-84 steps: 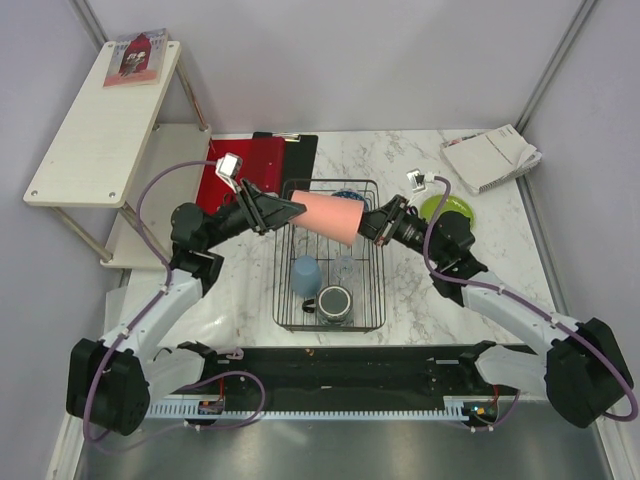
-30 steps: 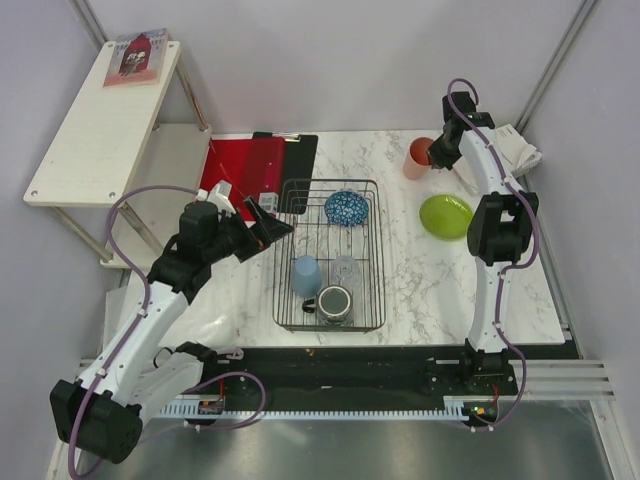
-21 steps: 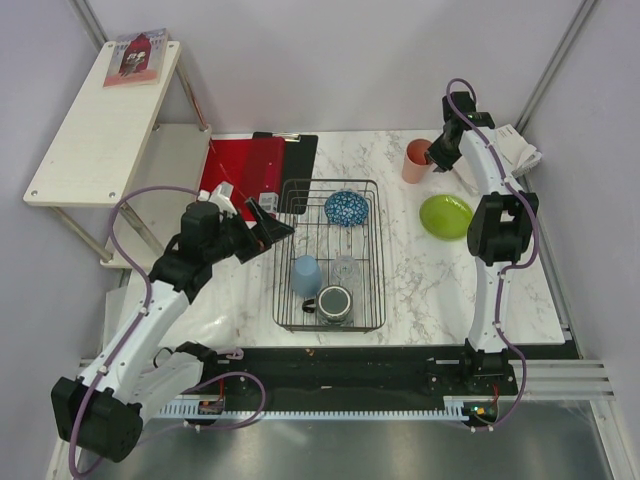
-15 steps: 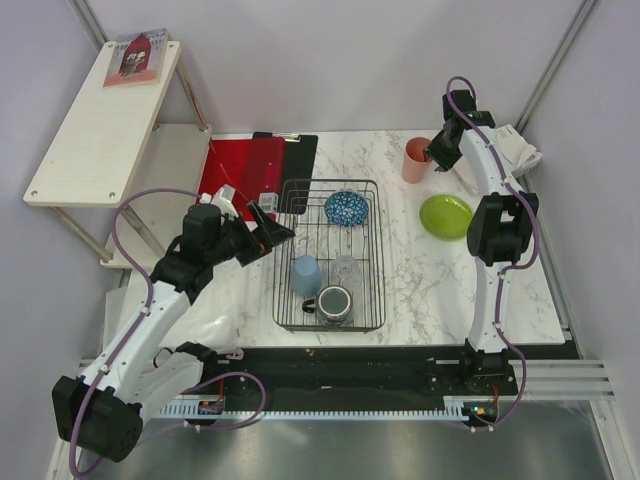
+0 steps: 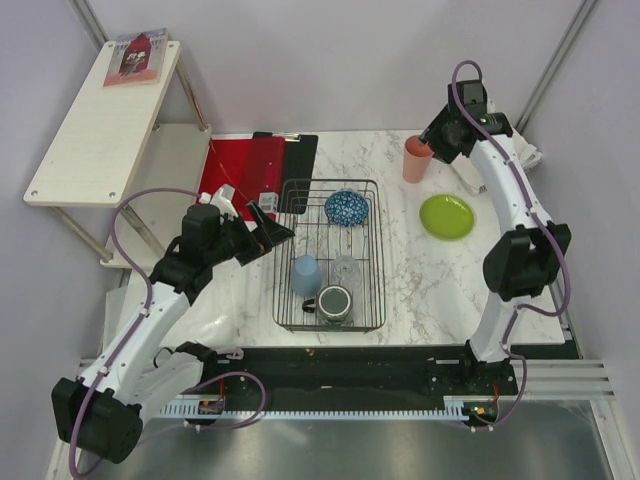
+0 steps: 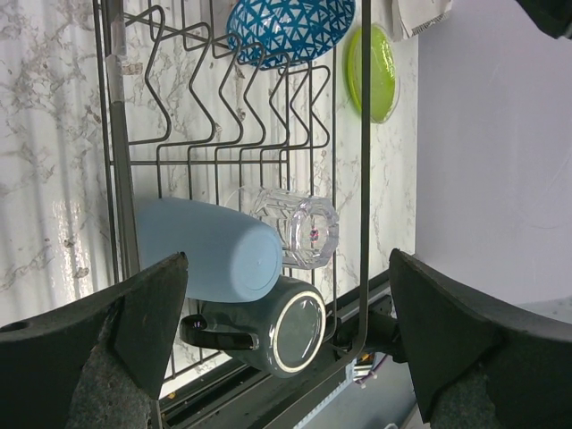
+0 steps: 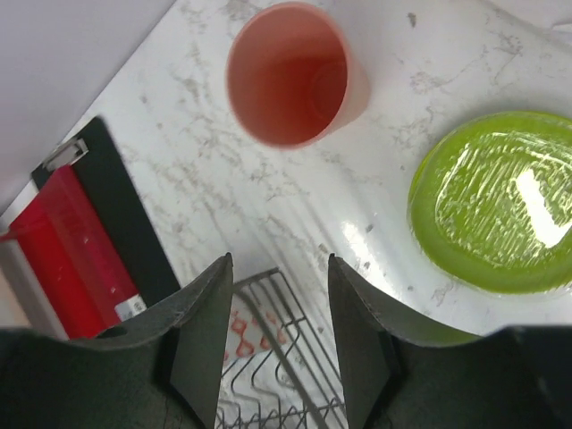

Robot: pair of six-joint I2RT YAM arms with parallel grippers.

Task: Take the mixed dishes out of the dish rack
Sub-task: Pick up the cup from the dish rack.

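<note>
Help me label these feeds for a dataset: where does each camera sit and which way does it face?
Top external: fixed above and behind the arms, looking down on table and dish rack; both arms show.
Left wrist: on the left gripper, facing across the rack's bowl, glass and mug; own fingers at bottom corners.
Right wrist: on the right gripper, looking down at pink cup and green plate; own fingers below.
Shared: the green plate, in all three.

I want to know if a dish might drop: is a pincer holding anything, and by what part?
Nothing is held. The left pincer and right pincer are both open and empty; the cup stands free on the table.
</note>
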